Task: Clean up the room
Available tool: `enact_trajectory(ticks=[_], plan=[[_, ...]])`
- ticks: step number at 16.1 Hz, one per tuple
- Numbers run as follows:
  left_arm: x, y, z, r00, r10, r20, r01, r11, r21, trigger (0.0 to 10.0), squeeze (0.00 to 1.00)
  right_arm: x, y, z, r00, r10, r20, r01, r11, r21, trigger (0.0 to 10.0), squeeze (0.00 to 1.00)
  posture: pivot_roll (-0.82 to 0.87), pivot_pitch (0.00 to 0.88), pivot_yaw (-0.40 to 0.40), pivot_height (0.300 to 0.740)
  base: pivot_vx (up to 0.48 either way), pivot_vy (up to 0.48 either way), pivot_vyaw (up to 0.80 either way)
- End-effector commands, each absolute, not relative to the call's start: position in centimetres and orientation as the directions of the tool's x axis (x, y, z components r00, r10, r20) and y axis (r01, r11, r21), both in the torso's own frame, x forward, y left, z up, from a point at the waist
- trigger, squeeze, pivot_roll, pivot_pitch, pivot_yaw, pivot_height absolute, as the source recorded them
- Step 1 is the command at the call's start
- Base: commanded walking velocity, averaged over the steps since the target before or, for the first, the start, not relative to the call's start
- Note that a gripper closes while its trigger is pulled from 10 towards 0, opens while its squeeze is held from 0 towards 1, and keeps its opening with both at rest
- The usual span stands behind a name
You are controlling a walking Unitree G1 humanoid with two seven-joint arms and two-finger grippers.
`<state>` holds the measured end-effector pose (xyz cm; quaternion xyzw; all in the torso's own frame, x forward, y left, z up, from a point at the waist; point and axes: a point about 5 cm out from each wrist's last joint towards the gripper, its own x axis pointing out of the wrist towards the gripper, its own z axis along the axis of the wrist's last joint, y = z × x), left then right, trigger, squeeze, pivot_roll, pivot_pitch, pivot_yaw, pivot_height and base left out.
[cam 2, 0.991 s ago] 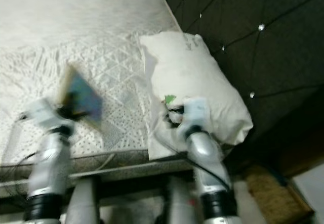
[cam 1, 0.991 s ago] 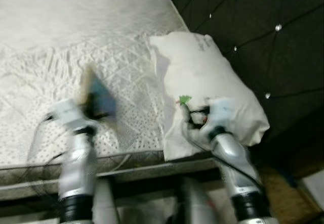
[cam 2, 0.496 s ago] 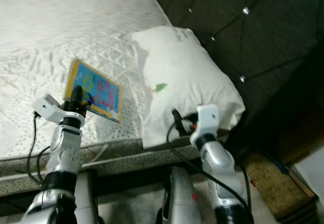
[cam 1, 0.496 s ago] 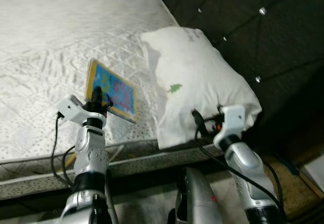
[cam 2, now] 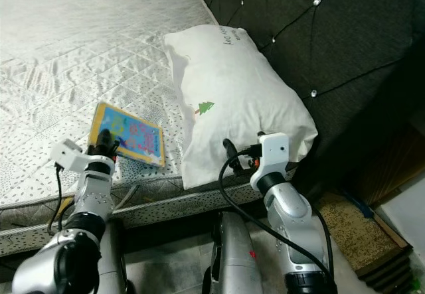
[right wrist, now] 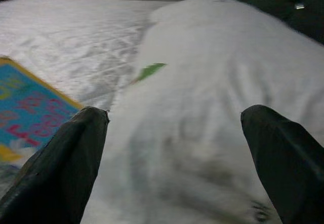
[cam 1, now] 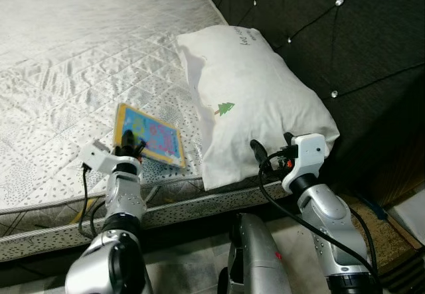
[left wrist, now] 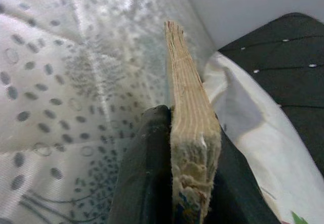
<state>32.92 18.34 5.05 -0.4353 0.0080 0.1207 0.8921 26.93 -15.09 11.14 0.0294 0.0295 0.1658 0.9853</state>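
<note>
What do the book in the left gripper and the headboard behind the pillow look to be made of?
The book, pinched in the left gripper, looks like thick cardboard pages: its edge shows rough, tan, layered board under a glossy printed cover. The headboard looks like dark tufted upholstery, fabric or leatherette, with shiny stud buttons.

My left arm reaches forward over the bed's near edge, and its left claw [cam 1: 127, 149] is clamped on the near edge of the book [cam 1: 151, 135], one black finger pressed to each cover. My right arm is bent and raised, with the right claw [cam 1: 269, 153] spread wide, fingers apart, hanging just short of the pillow [cam 1: 255, 88] at the bed's corner.
</note>
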Motion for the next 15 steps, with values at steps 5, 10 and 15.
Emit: enact_trajectory(ticks=[5,10,15], plan=[[32.1,16.9,2.7,0.948,0.143,-0.286,-0.312,0.609,-0.729,10.0,0.15,26.4,-14.9,11.9,0.935,0.353,-0.038,-0.349,0.933,0.081,10.0,0.0,-0.22,0.035,-0.071,0.536,0.0,0.0,0.0],[31.3,17.8,1.4,0.89,0.177,-0.419,-0.419,0.68,-0.602,10.0,1.0,26.1,-14.9,11.9,0.929,0.368,-0.045,-0.364,0.929,0.074,10.0,0.0,-0.23,0.026,-0.073,0.536,0.0,0.0,0.0],[31.6,18.5,1.4,0.856,0.148,-0.495,-0.409,0.779,-0.474,10.0,1.0,26.4,-14.8,11.8,0.924,0.379,-0.052,-0.376,0.925,0.062,10.0,0.0,-0.21,0.016,-0.073,0.536,0.0,0.0,0.0]])
